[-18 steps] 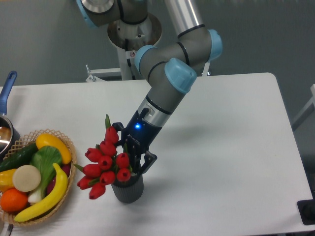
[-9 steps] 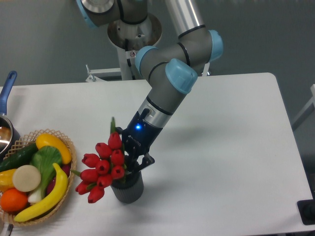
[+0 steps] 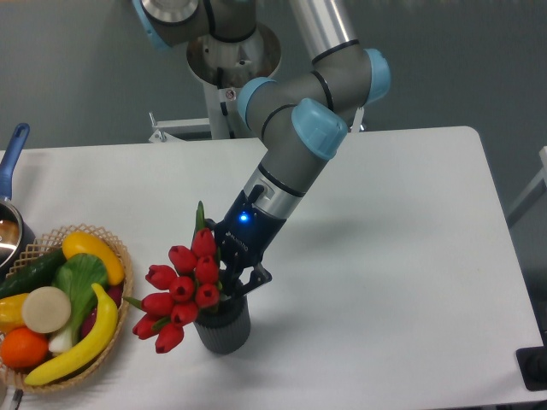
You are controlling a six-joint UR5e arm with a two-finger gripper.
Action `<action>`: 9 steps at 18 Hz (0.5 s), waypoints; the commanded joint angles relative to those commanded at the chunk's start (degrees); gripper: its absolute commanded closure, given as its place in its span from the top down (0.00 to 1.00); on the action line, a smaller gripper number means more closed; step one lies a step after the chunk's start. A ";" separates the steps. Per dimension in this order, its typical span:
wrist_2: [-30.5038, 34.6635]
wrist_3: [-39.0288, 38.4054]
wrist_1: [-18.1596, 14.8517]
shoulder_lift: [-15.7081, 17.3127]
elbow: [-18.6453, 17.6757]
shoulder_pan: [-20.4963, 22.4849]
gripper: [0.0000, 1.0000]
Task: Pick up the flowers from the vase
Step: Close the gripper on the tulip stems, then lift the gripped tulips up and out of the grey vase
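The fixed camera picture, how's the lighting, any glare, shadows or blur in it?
Fixed camera: soft, even light; a faint shadow of the arm on the table right of the gripper; small glossy highlights on the flowers; a blue indicator light glows on the wrist; the vase and fruit basket look sharp, with no obvious motion blur.

A: What sits at the table's left edge?
B: A wicker basket holding a banana, an orange, a cucumber and some leafy greens.
A: Anything behind it?
B: A pot with a blue handle, cut off by the frame.
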 joint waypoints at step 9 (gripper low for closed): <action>-2.37 -7.21 -0.09 4.84 0.53 0.70 0.44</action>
